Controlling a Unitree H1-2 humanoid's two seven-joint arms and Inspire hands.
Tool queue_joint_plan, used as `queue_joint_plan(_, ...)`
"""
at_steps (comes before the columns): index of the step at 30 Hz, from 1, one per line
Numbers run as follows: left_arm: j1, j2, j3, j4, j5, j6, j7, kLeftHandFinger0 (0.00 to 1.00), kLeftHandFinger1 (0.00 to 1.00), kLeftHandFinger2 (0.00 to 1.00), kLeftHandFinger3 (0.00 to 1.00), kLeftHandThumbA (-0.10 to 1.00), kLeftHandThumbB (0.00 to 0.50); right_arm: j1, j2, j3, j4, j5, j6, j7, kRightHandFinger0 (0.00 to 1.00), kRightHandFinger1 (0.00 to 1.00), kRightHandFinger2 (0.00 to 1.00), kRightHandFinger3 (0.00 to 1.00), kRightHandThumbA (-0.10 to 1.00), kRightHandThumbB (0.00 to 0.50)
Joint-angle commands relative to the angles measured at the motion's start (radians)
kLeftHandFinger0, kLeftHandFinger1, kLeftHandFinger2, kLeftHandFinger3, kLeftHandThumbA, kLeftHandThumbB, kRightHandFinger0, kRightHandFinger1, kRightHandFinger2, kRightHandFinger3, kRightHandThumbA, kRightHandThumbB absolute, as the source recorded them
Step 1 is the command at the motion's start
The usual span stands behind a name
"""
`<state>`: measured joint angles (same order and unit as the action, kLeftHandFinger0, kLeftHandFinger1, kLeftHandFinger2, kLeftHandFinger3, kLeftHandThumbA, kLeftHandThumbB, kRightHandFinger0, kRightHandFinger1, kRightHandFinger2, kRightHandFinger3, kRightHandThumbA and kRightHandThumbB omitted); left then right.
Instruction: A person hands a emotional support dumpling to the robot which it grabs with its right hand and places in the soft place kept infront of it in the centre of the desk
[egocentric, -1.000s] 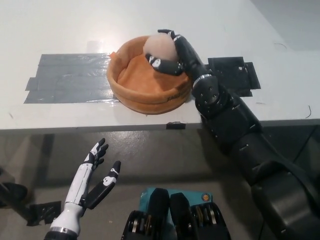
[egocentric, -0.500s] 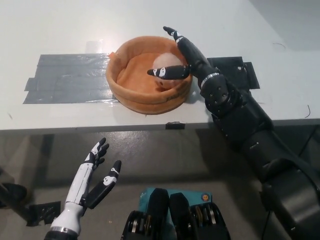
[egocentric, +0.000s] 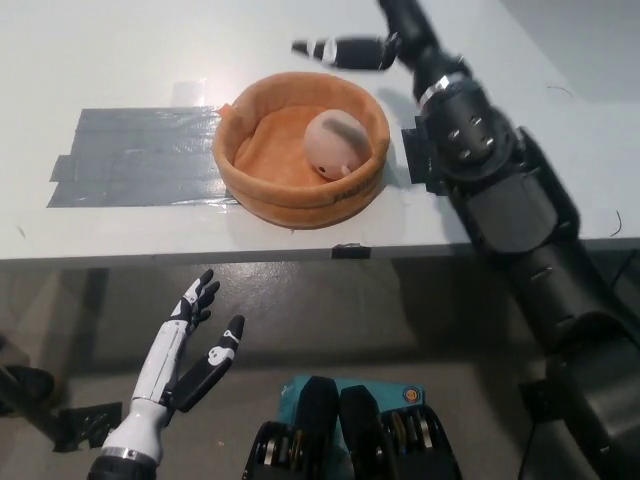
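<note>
The dumpling (egocentric: 334, 143), a pale, rounded soft toy, lies inside the orange bowl-shaped cushion (egocentric: 262, 190), toward the right side of its hollow and close against the inner wall. Nothing touches it. The cushion sits on the white table (egocentric: 120, 50), near the front edge, and its left side overlaps a wide patch of grey tape (egocentric: 130, 155) stuck flat on the tabletop. A smaller patch of black tape (egocentric: 415, 160) lies on the table just to the right of the cushion, partly hidden under the black arm.

The right hand (egocentric: 375, 45) is raised above the table beyond the far rim of the cushion, well clear of the dumpling. It holds nothing; one of its fingers (egocentric: 325, 48) points out to the left, and the upper part of the hand is cut off by the top edge of the picture. The black forearm runs down from it past the right side of the cushion toward the lower right corner.

The left hand (egocentric: 195, 345) rests below the table's front edge at the lower left, over the dark floor, with its fingers spread apart and empty. A small black tab (egocentric: 350, 250) sits on the table's front edge, just below the cushion.
</note>
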<state>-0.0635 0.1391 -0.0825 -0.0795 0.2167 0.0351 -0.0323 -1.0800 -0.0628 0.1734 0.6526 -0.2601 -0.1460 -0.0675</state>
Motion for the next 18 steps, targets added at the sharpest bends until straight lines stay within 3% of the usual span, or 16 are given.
queue_joint_plan(1, -0.024, 0.007, 0.008, -0.035, -0.019, -0.002, -0.014, 1.0, 1.0, 1.0, 1.0, 0.67, 0.0, 0.03, -0.068, -0.05, -0.342, 0.022, 0.07, 0.048, 1.0, 1.0, 1.0, 1.0, 1.0, 0.465)
queue_joint_plan(8, -0.079, 0.016, 0.014, 0.003, -0.007, -0.035, -0.001, 1.0, 1.0, 1.0, 1.0, 0.68, 0.0, 0.284, -0.127, -0.076, -0.822, 0.081, 0.139, 0.115, 1.0, 1.0, 1.0, 1.0, 1.0, 0.455)
queue_joint_plan(12, -0.103, 0.003, 0.011, 0.027, -0.004, -0.041, 0.008, 1.0, 1.0, 1.0, 1.0, 0.72, 0.0, 0.493, -0.137, -0.062, -1.014, 0.042, 0.12, 0.113, 1.0, 1.0, 1.0, 1.0, 1.0, 0.396)
queue_joint_plan(18, -0.113, 0.01, 0.011, 0.029, -0.003, -0.033, 0.003, 1.0, 1.0, 1.0, 1.0, 0.73, 0.0, 0.708, -0.113, -0.049, -1.049, 0.085, 0.067, 0.092, 1.0, 1.0, 1.0, 1.0, 1.0, 0.322)
